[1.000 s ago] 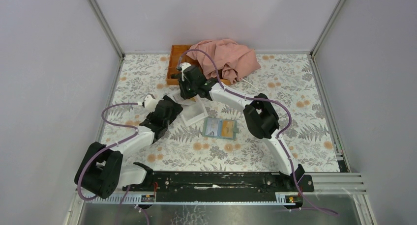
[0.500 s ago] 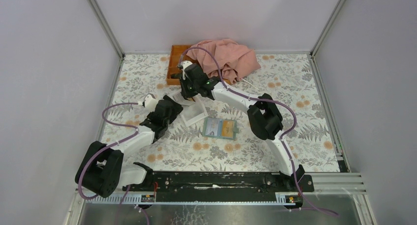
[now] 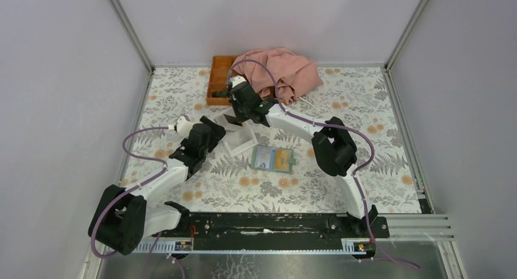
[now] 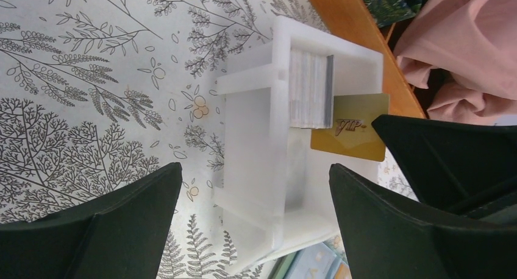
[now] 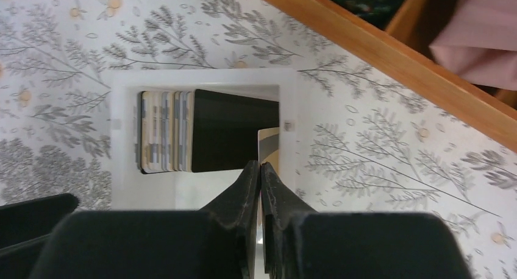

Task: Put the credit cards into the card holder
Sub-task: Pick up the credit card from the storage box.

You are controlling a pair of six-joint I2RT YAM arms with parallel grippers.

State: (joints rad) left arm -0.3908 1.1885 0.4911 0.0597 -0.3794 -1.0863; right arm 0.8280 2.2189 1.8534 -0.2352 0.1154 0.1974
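Entry: gold card [image 4: 349, 136], gripped at the white box [image 3: 239, 140].

We are listing the right jaws as pinching shut on one edge of the gold card, which is standing on edge at the box's open top, just beside the credit cards [image 5: 163, 131]. Those are standing stacked inside the box, a black card [image 5: 235, 130] facing outward. We are listing the left jaws as gaping wide, pointing at the box from its left in the overhead frame and gripping nothing. The card holder [image 3: 272, 159] is lying open on the floral tabletop [image 3: 366, 108] at centre frame, just lower right of the box. It is showing pale blue and orange, apart from both arms. An orange tray [image 3: 218, 78] and a pink cloth [image 3: 283, 69] are sitting at the upper edge.
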